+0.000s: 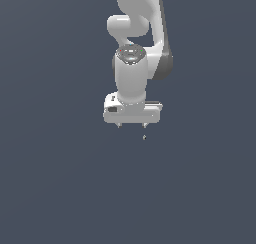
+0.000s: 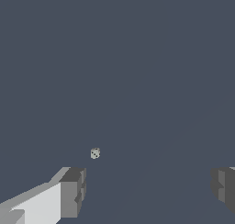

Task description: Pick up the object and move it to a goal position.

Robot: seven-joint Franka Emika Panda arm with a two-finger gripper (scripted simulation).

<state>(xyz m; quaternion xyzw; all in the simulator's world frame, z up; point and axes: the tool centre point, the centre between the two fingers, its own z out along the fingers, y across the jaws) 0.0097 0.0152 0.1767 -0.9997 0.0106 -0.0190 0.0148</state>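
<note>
The object (image 1: 144, 137) is a tiny pale grey speck with dark dots, lying on the dark floor just below my gripper (image 1: 132, 124) and slightly toward the exterior view's right. In the wrist view the object (image 2: 95, 153) shows as a small speckled cube close to one grey fingertip (image 2: 73, 191), just above the gap between the fingers. The other fingertip (image 2: 223, 186) sits far across from it. The gripper (image 2: 148, 188) is open wide with nothing between its fingers. The white arm points straight down.
A flat, uniform dark blue-grey surface (image 1: 60, 178) fills both views. No other objects, walls or edges show.
</note>
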